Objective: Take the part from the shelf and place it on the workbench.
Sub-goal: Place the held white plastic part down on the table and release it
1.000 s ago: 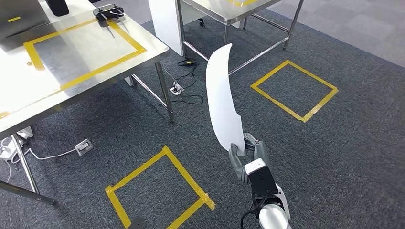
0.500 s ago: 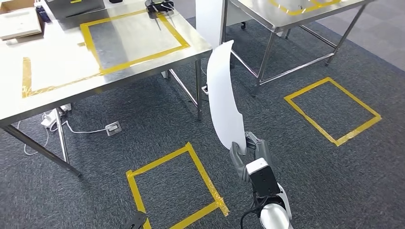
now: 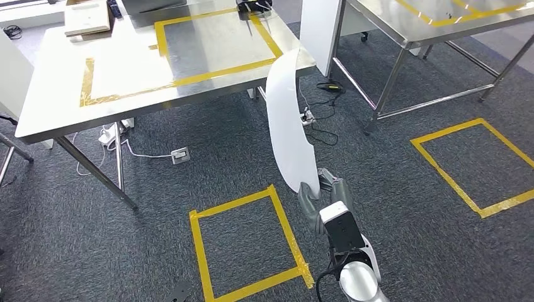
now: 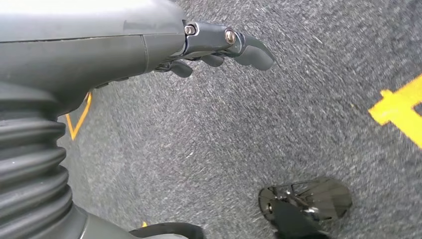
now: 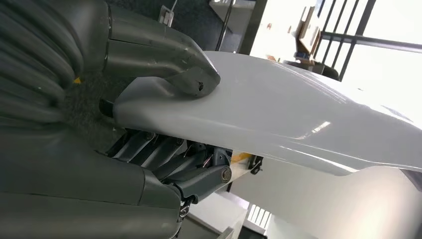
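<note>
A long, curved white part [image 3: 288, 123] stands upright, held at its lower end by my right hand [image 3: 322, 194]. In the right wrist view the thumb [image 5: 164, 57] presses on top of the white part [image 5: 298, 119] and the fingers [image 5: 169, 159] wrap beneath it. The steel workbench [image 3: 113, 94] with yellow tape outlines lies ahead at the upper left; the part's top edge overlaps its front right corner in the head view. My left hand [image 4: 214, 45] hangs over grey carpet with nothing in it, its fingers loosely curled.
A second steel table [image 3: 434, 28] stands at the upper right, with a white panel [image 3: 320, 31] between the two tables. Yellow tape squares [image 3: 249, 242] mark the carpet near me and to the right [image 3: 478, 163]. Cables and a power socket [image 3: 181, 155] lie under the workbench.
The whole view has shifted: the workbench and floor marks have slid rightward in the head view. My right hand keeps holding the white part upright.
</note>
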Controlling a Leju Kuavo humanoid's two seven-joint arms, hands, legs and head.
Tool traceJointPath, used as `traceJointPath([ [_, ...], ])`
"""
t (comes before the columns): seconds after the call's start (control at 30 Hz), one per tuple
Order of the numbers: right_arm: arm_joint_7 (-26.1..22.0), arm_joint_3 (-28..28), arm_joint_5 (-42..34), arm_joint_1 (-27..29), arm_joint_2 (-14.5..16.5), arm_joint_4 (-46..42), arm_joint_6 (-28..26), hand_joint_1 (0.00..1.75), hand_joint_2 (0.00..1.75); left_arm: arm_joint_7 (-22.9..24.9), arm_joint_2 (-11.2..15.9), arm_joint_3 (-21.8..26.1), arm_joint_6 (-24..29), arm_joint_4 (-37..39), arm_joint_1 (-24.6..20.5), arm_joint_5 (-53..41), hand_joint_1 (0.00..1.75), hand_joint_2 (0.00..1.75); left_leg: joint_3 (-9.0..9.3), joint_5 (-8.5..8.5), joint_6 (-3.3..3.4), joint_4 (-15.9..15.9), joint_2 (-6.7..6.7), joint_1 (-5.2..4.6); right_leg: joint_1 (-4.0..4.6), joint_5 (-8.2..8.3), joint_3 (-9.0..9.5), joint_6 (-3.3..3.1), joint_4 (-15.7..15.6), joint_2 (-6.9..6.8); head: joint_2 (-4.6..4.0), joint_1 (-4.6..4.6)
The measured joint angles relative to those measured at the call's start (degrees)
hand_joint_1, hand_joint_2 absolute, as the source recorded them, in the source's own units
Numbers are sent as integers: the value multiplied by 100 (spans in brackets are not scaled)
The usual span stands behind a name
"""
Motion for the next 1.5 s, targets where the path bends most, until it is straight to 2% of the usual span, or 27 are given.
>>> traceJointPath([
  [0.07,0,8,4,-33,7,14,9,175,175,-28,2,14,14,1,-2,28,0,175,72,8,96,-170,23,-29,35,-17,0,55,23,-90,0,10],
  [0.13,1,17,5,-57,14,27,12,175,175,-45,8,43,20,2,15,40,0,175,48,35,178,-181,-100,-17,25,-38,17,113,35,-115,0,18],
  [0.2,-2,22,6,-81,19,34,12,175,175,-50,11,67,21,1,14,43,0,175,43,66,252,-203,-213,9,-13,-216,-78,183,280,130,0,26],
  [0.27,-3,22,7,-87,16,47,11,175,175,-51,8,77,21,1,3,43,0,175,26,87,295,-209,-333,24,-36,-572,-400,227,960,419,0,40],
  [0.33,1,22,9,-81,10,73,10,175,175,-51,5,80,21,2,11,43,0,175,8,96,305,-203,-473,22,-34,-783,-728,235,1601,485,0,46],
  [0.37,2,22,11,-80,7,84,9,175,175,-51,6,81,21,2,19,43,0,175,5,100,304,-198,-552,21,-34,-726,-764,225,1648,494,0,47],
  [0.4,3,22,14,-82,5,90,9,175,175,-52,7,81,21,2,24,43,0,175,4,104,300,-191,-634,21,-35,-568,-687,207,1468,515,0,48],
  [0.43,3,22,16,-86,4,92,8,175,175,-55,6,82,21,2,25,43,0,175,4,109,291,-185,-717,23,-37,-347,-512,182,1097,583,0,50],
  [0.5,3,22,19,-93,4,92,8,175,175,-68,-5,83,22,1,17,43,0,175,-15,126,248,-173,-866,24,-45,-54,-161,136,343,843,0,52],
  [0.57,5,22,19,-96,4,92,5,175,175,-81,-12,84,23,1,15,44,0,175,-56,157,171,-180,-989,36,-33,-6,-47,121,60,963,0,55],
  [0.6,8,22,19,-99,6,91,4,175,175,-85,-11,85,24,2,23,44,0,175,-73,176,124,-197,-1053,44,-20,9,-47,115,45,900,0,57],
  [0.63,10,22,19,-102,9,91,2,175,175,-87,-5,86,24,4,34,44,0,175,-91,188,88,-204,-1057,52,-24,27,-39,84,25,831,0,56],
  [0.7,8,22,20,-108,18,90,1,175,175,-86,6,88,24,8,44,43,0,175,-182,87,36,-56,-802,31,-42,61,-15,0,-31,685,0,31],
  [0.77,4,21,19,-95,18,92,1,175,175,-86,11,89,24,8,31,43,0,175,-450,-245,3,528,-437,15,-39,70,-5,-55,-54,520,0,2],
  [0.83,1,21,17,-68,14,104,5,175,175,-86,11,89,24,10,29,43,0,175,-742,-529,-29,1196,-322,25,-23,63,-10,-68,-49,348,0,-2],
  [0.87,-4,22,11,-57,13,115,8,175,175,-87,12,89,28,11,37,43,0,175,-775,-536,-39,1309,-307,27,-19,58,-12,-69,-44,268,0,-2],
  [0.9,-11,21,-7,-52,13,126,17,175,175,-92,14,89,36,13,45,42,0,175,-692,-438,-43,1194,-291,28,-18,50,-12,-62,-35,204,0,-3],
  [1.0,-50,21,-75,-56,13,143,53,175,175,-117,26,89,59,14,50,40,0,175,-85,-46,-1,135,-188,12,-10,6,-20,0,25,73,0,0],
  [1.07,-69,22,-87,-67,14,144,70,175,175,-133,31,91,62,16,59,40,0,175,77,-24,80,-154,-170,-15,8,-7,-32,59,52,32,0,5],
  [1.13,-78,23,-86,-75,16,144,86,175,175,-150,36,103,68,17,77,40,0,175,76,-7,164,-155,-202,-22,11,0,-27,121,45,31,0,8],
  [1.2,-84,23,-85,-83,16,144,100,175,175,-165,38,123,75,17,79,40,0,175,80,17,239,-182,-226,2,-9,-101,-70,192,168,194,0,14],
  [1.27,-90,22,-82,-84,14,145,110,175,175,-173,34,133,80,17,60,40,0,175,69,37,292,-197,-251,23,-28,-417,-312,247,703,415,0,26],
  [1.33,-91,22,-81,-69,9,146,116,175,175,-172,29,136,83,17,48,40,0,175,45,44,314,-192,-292,22,-31,-724,-672,267,1436,482,0,32],
  [1.37,-89,22,-81,-63,6,148,117,175,175,-168,27,136,83,17,48,40,0,175,37,46,315,-187,-319,20,-31,-743,-767,266,1620,486,0,32],
  [1.4,-88,22,-81,-60,4,148,117,175,175,-162,28,137,83,17,50,40,0,175,35,47,315,-181,-346,20,-33,-650,-754,258,1586,486,0,32],
  [1.43,-87,22,-78,-62,2,148,117,175,175,-157,27,138,82,17,50,40,0,175,39,47,311,-174,-373,20,-35,-461,-622,244,1314,488,0,32],
  [1.5,-85,23,-73,-70,2,147,120,175,175,-152,21,139,78,17,45,43,0,175,44,50,282,-163,-419,14,-27,-108,-226,205,494,516,0,33],
])
